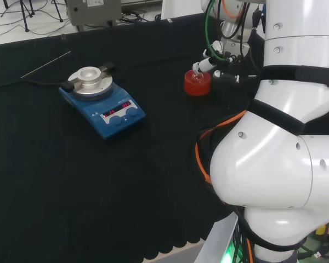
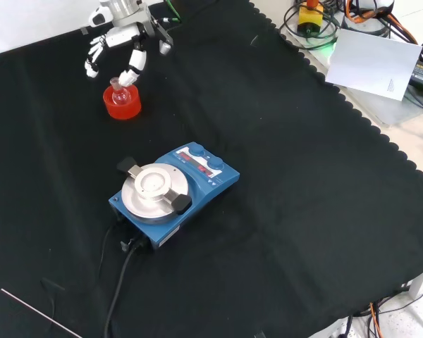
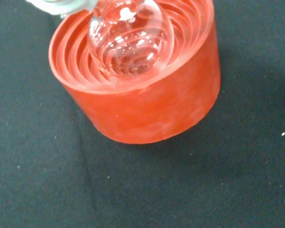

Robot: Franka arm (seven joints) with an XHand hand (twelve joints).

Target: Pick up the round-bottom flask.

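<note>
1. The round-bottom flask (image 3: pixel 130 40) is sitting in a red ribbed stand (image 2: pixel 122 103), its bulb resting in the stand's ridged hollow and its neck pointing upward. In the front view the stand is standing on the black cloth (image 2: pixel 282 211) toward the far left corner of the bench.

2. The hand (image 2: pixel 130 67) is hanging just above the stand, with one finger reaching down to the flask's neck. Whether that finger is touching the glass cannot be told. The other fingers are spreading outward and are not curling round anything, so the hand is judged released.

3. A blue hotplate (image 1: pixel 101 101) with a round metal top is standing well apart from the stand, nearer the middle of the bench, its cable trailing toward the near edge in the front view. A thin rod (image 1: pixel 45 64) is lying near the bench corner beyond the hotplate. Neither is obstructing the approach.

4. Step in hand, as judged: the approach is ending and the grasp is not yet made; the flask is unlifted.

5. The next move is calling for the fingers and thumb to be closing about the neck, then a straight lift clear of the stand. The glass may slip or tip if caught off-centre.
</note>
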